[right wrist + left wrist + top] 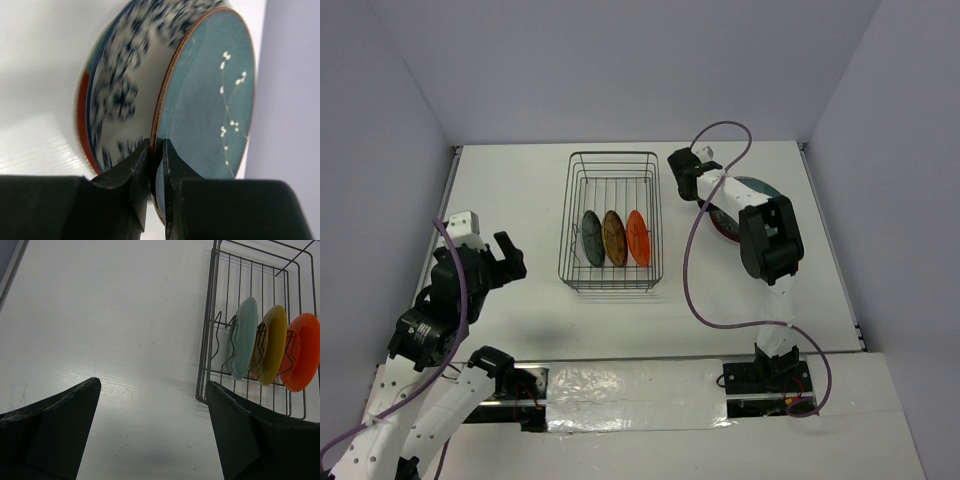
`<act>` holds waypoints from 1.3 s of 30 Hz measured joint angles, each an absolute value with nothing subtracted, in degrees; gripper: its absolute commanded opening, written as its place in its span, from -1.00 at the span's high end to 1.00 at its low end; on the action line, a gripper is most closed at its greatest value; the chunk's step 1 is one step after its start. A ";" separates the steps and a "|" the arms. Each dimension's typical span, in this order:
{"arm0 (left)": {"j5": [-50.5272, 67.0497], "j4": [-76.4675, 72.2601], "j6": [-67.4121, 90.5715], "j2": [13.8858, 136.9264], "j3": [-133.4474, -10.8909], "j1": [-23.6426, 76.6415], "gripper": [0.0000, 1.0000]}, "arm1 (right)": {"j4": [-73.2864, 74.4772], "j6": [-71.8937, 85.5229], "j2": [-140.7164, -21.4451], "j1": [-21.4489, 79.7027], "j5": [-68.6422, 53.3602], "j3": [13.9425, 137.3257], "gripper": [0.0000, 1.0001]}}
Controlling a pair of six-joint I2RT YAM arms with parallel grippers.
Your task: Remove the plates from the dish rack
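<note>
While gripping narrowly, with the right gripper (156, 146), the edge of the round teal ceramic plate with orange rim (210, 100), close upon the blue-patterned white plate (125, 85) right of the dark wire dish rack (612, 153): may slide off or chip if released crooked. On the left gripper (154, 385): wide, empty.

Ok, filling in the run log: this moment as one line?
left gripper open beside dish rack | right gripper shut on teal plate at stack | three plates in rack
</note>
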State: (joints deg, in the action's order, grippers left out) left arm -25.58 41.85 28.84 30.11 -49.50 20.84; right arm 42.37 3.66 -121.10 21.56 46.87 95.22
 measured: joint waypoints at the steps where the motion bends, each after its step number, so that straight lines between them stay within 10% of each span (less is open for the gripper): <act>1: -25.58 41.85 28.84 30.11 -49.50 20.88 -0.99 | 42.30 3.97 -120.99 21.63 46.30 94.89 0.62; 39: -25.58 41.85 28.84 30.17 -49.50 21.65 -0.99 | 43.31 4.38 -123.28 20.99 41.78 101.43 0.19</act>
State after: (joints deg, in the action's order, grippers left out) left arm -25.58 41.85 28.84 30.17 -49.50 21.65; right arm 43.31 4.38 -123.28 20.99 41.78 101.43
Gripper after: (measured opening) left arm 0.995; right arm 0.351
